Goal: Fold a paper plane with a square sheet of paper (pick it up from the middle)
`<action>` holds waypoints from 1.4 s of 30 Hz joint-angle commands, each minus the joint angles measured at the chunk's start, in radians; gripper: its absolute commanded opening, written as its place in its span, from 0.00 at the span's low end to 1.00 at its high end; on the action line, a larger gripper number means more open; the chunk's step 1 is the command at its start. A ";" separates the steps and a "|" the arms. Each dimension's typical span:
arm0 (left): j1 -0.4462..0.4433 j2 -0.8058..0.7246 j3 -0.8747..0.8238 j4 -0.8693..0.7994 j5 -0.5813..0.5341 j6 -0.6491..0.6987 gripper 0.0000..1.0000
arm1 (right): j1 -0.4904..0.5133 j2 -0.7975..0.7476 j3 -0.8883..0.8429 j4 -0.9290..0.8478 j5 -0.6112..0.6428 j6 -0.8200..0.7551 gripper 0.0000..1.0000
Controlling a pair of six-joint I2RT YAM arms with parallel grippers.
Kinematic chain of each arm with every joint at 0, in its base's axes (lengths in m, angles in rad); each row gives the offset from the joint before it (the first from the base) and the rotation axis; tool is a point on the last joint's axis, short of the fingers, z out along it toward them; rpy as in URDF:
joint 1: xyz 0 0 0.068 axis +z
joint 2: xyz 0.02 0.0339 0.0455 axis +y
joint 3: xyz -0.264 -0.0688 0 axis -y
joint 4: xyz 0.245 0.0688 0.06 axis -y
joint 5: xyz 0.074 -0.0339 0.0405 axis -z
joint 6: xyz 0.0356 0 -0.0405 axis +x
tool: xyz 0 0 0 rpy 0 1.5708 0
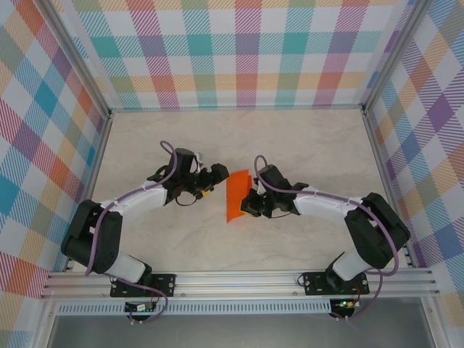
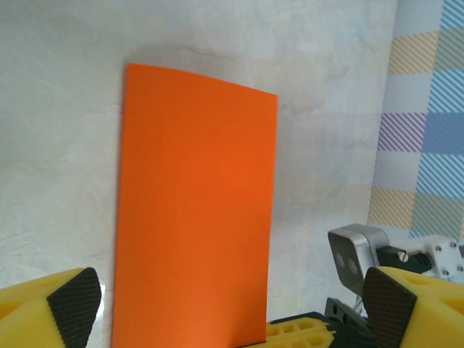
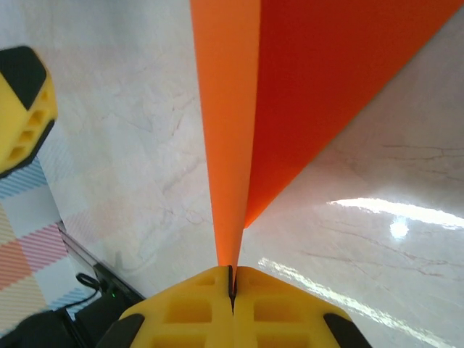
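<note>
- While the right fingers [image 3: 192, 308] are pressed tight together on the square sheet of paper [image 3: 319, 87], the left fingers [image 2: 72, 304] stand wide apart, one pad to either side of it, and neither looks to be touching it.
- The sheet is over the middle of the counter [image 1: 304, 145], between the tips of the two arms. It stands up on edge rather than lying flat. Whether its lower edge rests on the counter I cannot tell.
- As I judge it, the sheet is thin, very light and limp. A quick move would make it sag or swing, and a hard pinch will leave a crease wherever it lands. It is also smooth, so a hold by one corner could let it slide or twist.
- The best hold, I think, is well in from the edge with the pads flat on the paper, so that both layers line up. The left fingers would do well to close on the free side, opposite the pinch.
- From the right wrist, two orange faces run together into the closed pinch, one lighter and one in shade, so the sheet is bent into a narrow V. The top view flattens this into one orange patch.
- From the left wrist, the broad face reads as a tall plain rectangle with a slight curl along its top edge. That curl is lost from above.
- The top view gives the layout that the wrist views miss: both arms reach inward and the sheet sits between them.
</note>
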 commanded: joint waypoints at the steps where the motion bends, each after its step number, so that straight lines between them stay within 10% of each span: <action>1: -0.011 0.025 -0.034 0.092 0.106 0.006 0.92 | -0.030 -0.013 0.041 -0.117 -0.137 -0.172 0.00; 17: -0.108 0.186 -0.030 0.214 0.147 0.008 0.59 | -0.103 -0.033 0.016 -0.144 -0.106 -0.143 0.17; 42: -0.117 0.304 0.014 0.161 0.111 0.034 0.56 | -0.102 0.081 0.045 -0.202 -0.037 0.021 0.05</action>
